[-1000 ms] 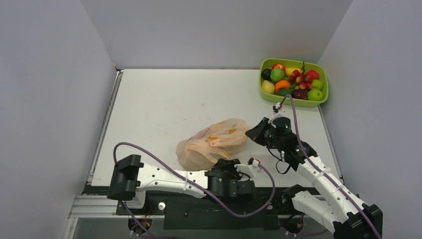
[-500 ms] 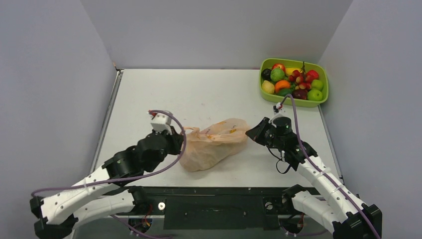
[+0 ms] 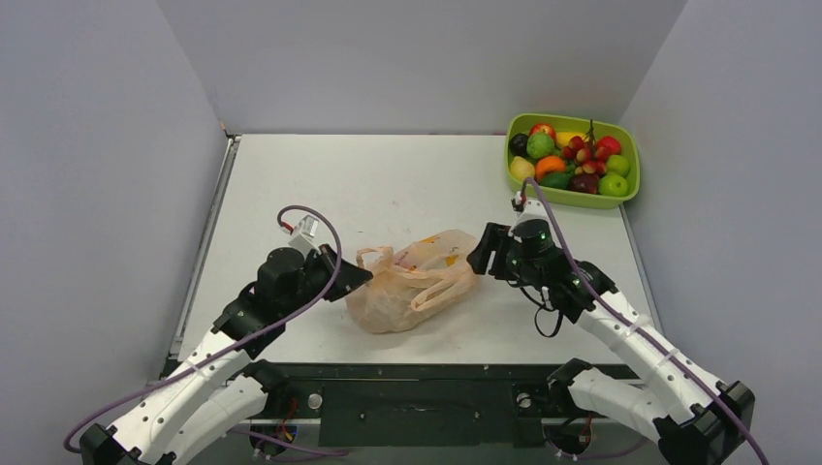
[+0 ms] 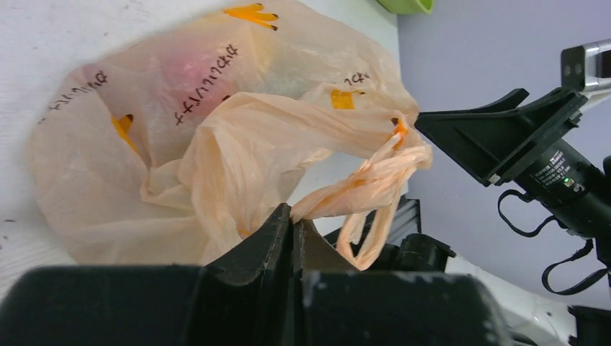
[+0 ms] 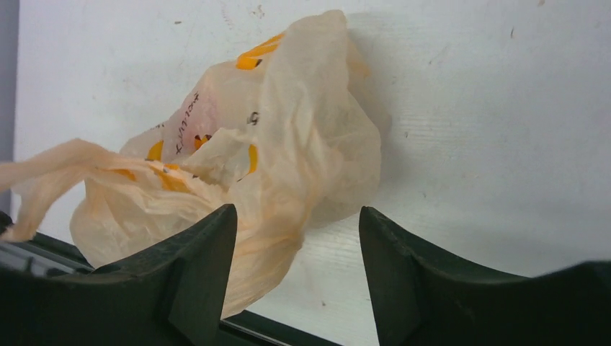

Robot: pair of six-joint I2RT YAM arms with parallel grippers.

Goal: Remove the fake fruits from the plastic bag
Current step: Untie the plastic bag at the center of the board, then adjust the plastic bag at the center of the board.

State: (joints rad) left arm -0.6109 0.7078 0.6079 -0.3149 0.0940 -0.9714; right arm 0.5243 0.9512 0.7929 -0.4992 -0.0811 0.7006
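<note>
The left tool [image 3: 354, 274] is shut tight, and its closed tips pinch a twisted loop handle [image 4: 360, 184] of the plastic bag [image 3: 412, 286]. The rest of the bag spreads out ahead of those tips, slumped on the white worktop [image 3: 310, 194]. The right tool [image 3: 482, 250] stands at the bag's other end with its jaws apart and nothing between them. The crinkled peach film lies just in front of its fingers, close but not clamped. So the bag sits between the two tools. A reddish blur shows through the film near the left tool; I cannot tell what it is. The fake fruits [image 3: 567, 160], with a grape bunch [image 3: 584, 155] among them, are heaped in a lime-green tray [image 3: 570, 200], well beyond the right tool, apart from the bag.
</note>
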